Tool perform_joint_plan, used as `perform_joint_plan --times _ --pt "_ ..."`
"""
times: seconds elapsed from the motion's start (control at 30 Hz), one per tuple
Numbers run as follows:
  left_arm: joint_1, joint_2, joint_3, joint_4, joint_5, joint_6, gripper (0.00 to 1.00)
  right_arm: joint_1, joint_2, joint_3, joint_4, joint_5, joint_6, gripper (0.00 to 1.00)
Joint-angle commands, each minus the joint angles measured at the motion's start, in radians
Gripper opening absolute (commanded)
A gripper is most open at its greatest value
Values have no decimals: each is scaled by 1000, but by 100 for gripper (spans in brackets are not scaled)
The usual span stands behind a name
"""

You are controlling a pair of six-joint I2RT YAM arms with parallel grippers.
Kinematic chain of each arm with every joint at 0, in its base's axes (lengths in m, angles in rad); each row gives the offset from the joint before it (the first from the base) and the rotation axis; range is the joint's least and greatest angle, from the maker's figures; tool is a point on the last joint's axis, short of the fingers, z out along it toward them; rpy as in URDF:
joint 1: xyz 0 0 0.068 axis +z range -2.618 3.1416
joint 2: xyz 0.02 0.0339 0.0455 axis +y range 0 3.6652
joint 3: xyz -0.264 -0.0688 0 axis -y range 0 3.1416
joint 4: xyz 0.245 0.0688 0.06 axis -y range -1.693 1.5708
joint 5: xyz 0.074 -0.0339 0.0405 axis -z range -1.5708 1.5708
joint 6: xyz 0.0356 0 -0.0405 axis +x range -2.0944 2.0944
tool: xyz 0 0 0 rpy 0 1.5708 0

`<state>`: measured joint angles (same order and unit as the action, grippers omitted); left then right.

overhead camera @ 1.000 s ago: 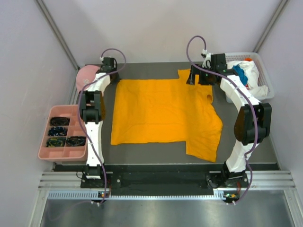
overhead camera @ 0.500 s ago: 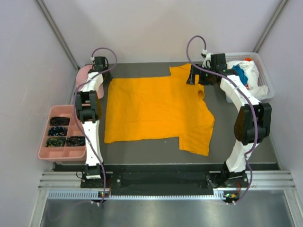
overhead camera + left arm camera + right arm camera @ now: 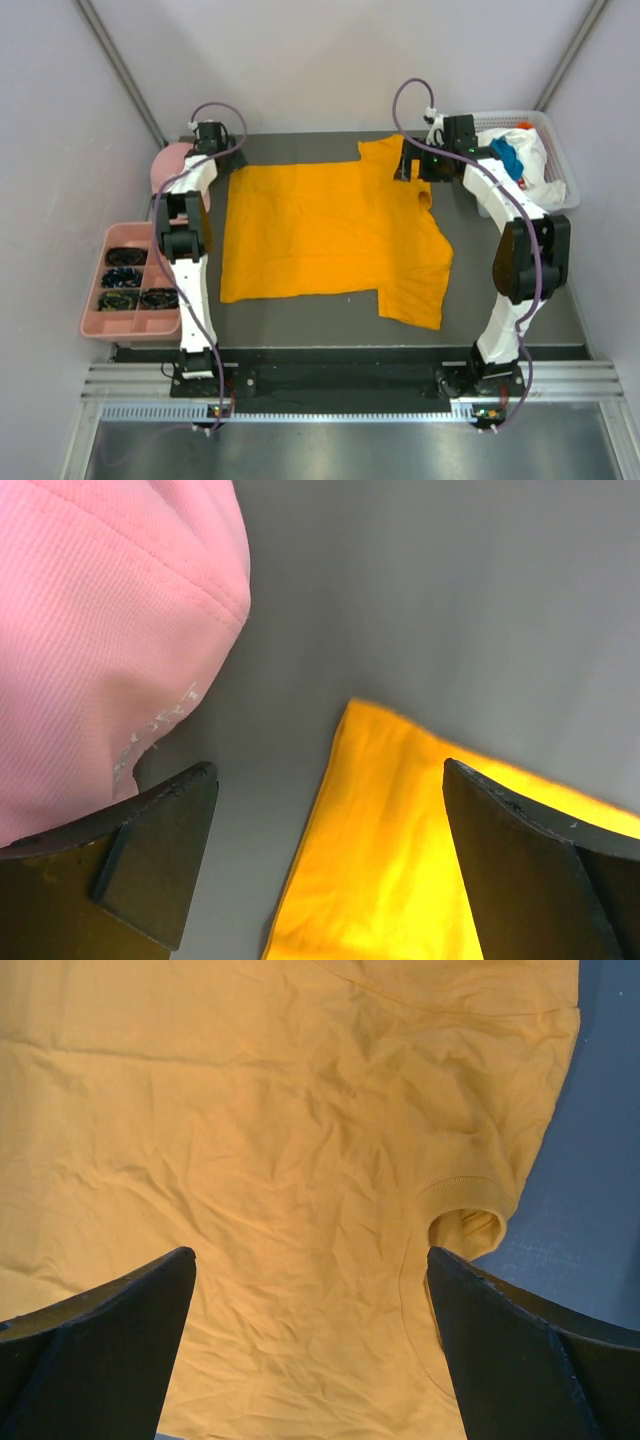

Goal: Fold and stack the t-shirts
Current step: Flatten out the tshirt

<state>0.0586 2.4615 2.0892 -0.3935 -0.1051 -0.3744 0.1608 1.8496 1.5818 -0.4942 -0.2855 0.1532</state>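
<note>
On the table [image 3: 300, 318], flat orange t-shirt [image 3: 320, 230]

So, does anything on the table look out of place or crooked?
The orange t-shirt lies flat but wrinkled and askew. The pink cap sits beside its far-left corner, not touching. Nothing spilled.

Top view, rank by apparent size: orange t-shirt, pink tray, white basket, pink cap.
1. orange t-shirt, by far the largest.
2-3. pink tray and white basket look alike. The right arm covers part of the basket, so they are not ranked.
4. pink cap, partly behind the left arm.
</note>
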Motion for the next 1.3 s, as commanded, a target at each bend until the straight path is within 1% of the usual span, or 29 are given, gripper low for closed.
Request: perform_joint_plan --times 0.0,0.17,0.27,0.33,0.4,0.43,0.5,0.53,0.57,0.63,0.67,0.7,0.73,0.77,0.8,0.87,0.93,1.07,1.1,1.17,1.2,1.27 --pt "10 -165 -106 83 -19 -27 99 3 29 18 29 5 -3 99" --pt "-19 -291 -167 139 25 -28 99 5 52 43 25 23 -4 99" --pt "-55 -343 -193 180 30 11 99 3 77 64 19 26 -4 99" --pt "-124 -370 -201 191 28 49 99 2 95 73 19 34 -4 99" --pt "-161 -395 -237 197 22 71 99 -7 106 95 11 51 5 99" --pt "-208 -432 -262 215 1 80 99 -15 112 104 11 60 12 99" --pt "-262 -473 -358 240 -48 116 99 -41 135 141 2 59 38 99" --pt "-308 -516 -392 251 -70 118 99 -50 143 155 0 57 48 99" --pt "-327 -539 -455 268 -80 117 99 -62 161 185 -1 52 64 99" --pt "-382 -600 -518 278 -100 108 99 -93 186 219 -10 36 77 99" --pt "-403 -622 -576 278 -122 109 99 -99 210 253 -15 31 80 99" --pt "-445 -645 -607 278 -140 111 99 -107 230 271 -29 29 80 99" --pt "-465 -692 -641 280 -152 106 99 -113 247 294 -40 46 75 99" --pt "-485 -716 -703 285 -163 104 99 -113 264 337 -49 54 62 99" --pt "-526 -739 -736 294 -177 104 99 -116 305 357 -58 68 57 99" --pt "-571 -800 -811 294 -195 109 99 -124 342 404 -75 69 48 99" --pt "-632 -843 -872 295 -216 106 99 -127 373 415 -66 59 42 99" --pt "-746 -874 -922 303 -228 103 99 -144 401 420 -53 45 42 99" --pt "-807 -874 -925 306 -255 109 99 -147 407 420 -55 39 40 99" --pt "-867 -866 -926 317 -275 130 99 -155 419 425 -58 34 40 99" --pt "-923 -863 -926 323 -294 138 99 -155 424 428 -61 32 40 99" --pt "-977 -855 -940 352 -330 155 99 -156 431 431 -64 28 40 99"
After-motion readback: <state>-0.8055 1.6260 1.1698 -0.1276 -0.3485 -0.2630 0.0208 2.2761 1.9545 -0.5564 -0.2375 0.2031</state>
